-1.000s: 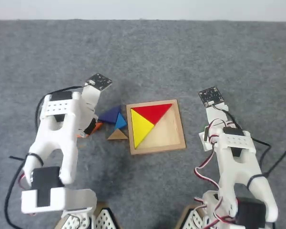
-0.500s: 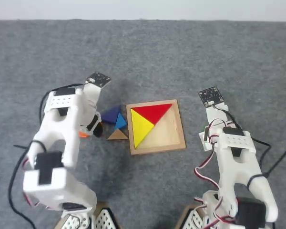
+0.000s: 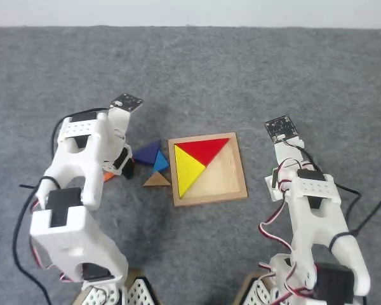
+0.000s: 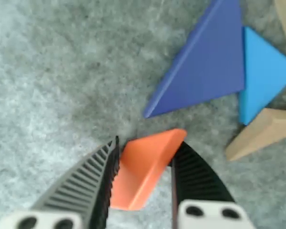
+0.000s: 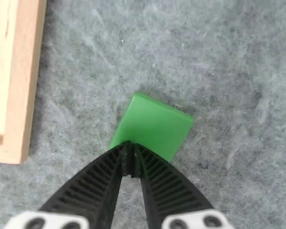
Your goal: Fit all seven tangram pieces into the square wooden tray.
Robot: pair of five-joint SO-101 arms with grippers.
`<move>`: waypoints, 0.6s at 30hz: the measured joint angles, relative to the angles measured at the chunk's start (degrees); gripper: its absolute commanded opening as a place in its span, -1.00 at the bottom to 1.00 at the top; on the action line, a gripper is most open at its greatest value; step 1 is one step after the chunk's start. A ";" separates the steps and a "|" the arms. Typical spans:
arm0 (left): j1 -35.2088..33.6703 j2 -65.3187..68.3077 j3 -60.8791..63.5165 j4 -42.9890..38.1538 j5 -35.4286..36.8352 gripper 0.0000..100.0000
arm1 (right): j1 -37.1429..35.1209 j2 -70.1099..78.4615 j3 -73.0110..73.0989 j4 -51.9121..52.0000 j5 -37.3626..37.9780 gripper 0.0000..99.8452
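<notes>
Left tool [image 4: 148,147]: closing on orange piece [image 4: 139,174], 9 o'clock of tray [image 3: 240,166].
Right tool [image 5: 129,153]: closed, tips at green square [image 5: 155,125].

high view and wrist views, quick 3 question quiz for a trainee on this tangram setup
1. True or false: the wooden tray already holds the red triangle and the yellow triangle.
2. Which piece is the left tool closing on? A. green piece B. orange piece C. dark blue piece
3. Fill in: the right tool is shut, its tips at the edge of a ___ square lying on the carpet outside the tray.

Key: 1 true; 2 B; 3 green.
</notes>
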 measured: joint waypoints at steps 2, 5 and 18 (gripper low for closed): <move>0.00 0.00 0.00 0.09 0.00 -0.92 | 0.00 0.00 0.00 0.00 0.00 -0.98; 0.18 0.00 0.00 0.26 0.00 -0.97 | 0.00 0.00 0.00 0.00 0.00 -0.98; 9.93 -13.98 0.09 5.27 7.65 -0.98 | 1.32 -0.35 0.00 0.00 0.09 -0.98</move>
